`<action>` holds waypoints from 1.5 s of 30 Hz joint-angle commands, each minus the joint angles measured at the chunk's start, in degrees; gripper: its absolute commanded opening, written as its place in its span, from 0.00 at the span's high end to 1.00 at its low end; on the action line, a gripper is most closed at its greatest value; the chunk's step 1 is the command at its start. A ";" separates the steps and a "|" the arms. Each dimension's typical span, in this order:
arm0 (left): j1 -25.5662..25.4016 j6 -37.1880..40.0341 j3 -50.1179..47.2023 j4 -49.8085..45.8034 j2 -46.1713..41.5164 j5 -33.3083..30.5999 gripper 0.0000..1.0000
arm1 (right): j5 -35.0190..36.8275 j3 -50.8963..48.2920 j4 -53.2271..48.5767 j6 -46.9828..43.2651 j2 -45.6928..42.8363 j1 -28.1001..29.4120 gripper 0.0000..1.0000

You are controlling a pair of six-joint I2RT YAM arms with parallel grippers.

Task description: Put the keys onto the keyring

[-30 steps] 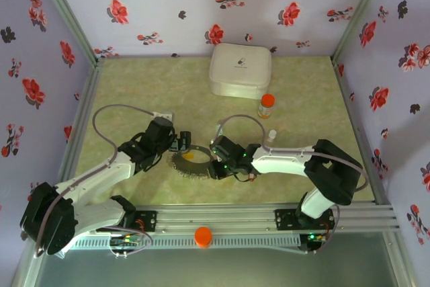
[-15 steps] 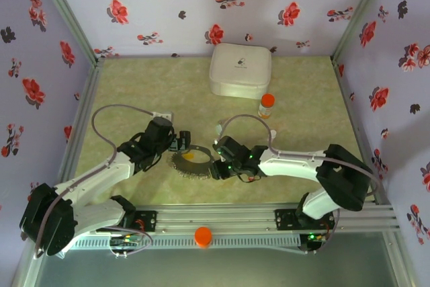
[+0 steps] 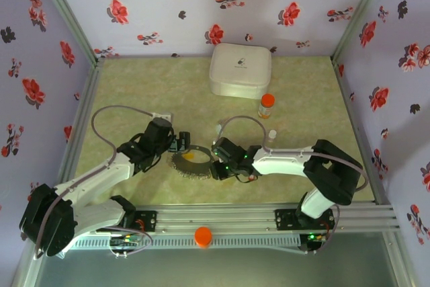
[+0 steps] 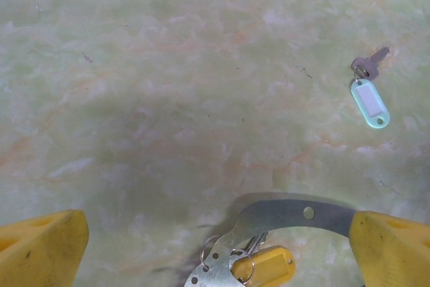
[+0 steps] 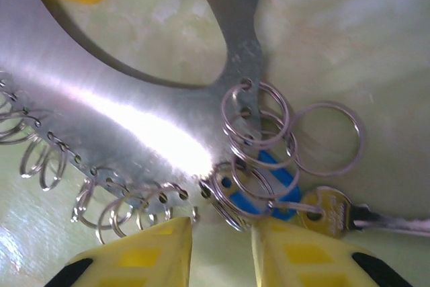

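Flat grey metal keyring hoop (image 3: 190,161) fringed with split rings lies mid-table on the green marbled tabletop (image 3: 134,85) between the wide-open left gripper (image 3: 179,144) and the right gripper (image 5: 222,236), whose jaws are nearly together by the blue-tagged key (image 5: 272,174), grip unclear; yellow tag (image 4: 267,265) on the hoop, pale-blue tagged key (image 4: 369,101) lying apart, white rounded box (image 3: 240,70) and orange-capped bottle (image 3: 267,105) well behind, floral walls (image 3: 201,5) around.

One keyring (image 3: 191,164), four coloured tags, two arms.

Top view: the left arm (image 3: 101,179) and the right arm (image 3: 289,159); one white box (image 3: 240,70) at upper centre; one orange-capped bottle (image 3: 267,105) below it.
Left wrist view: one yellow tag (image 4: 265,265) at the bottom edge, and one pale green tag (image 4: 369,102) with one dark key (image 4: 368,66) at upper right.
Right wrist view: one blue tag (image 5: 269,178) and one brass key (image 5: 326,212) at lower right.
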 commanded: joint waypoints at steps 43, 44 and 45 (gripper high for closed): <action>4.18 24.66 1.87 -3.72 -16.85 16.72 0.30 | -9.75 -3.08 16.98 -25.71 -18.98 -3.11 1.00; 4.25 25.50 1.67 -2.87 -17.90 18.88 0.34 | -11.66 -3.46 18.66 -26.99 -19.73 -3.89 1.00; 4.23 26.22 1.06 -1.64 -18.79 21.45 0.38 | -13.68 -4.08 20.81 -27.83 -20.41 -4.66 1.00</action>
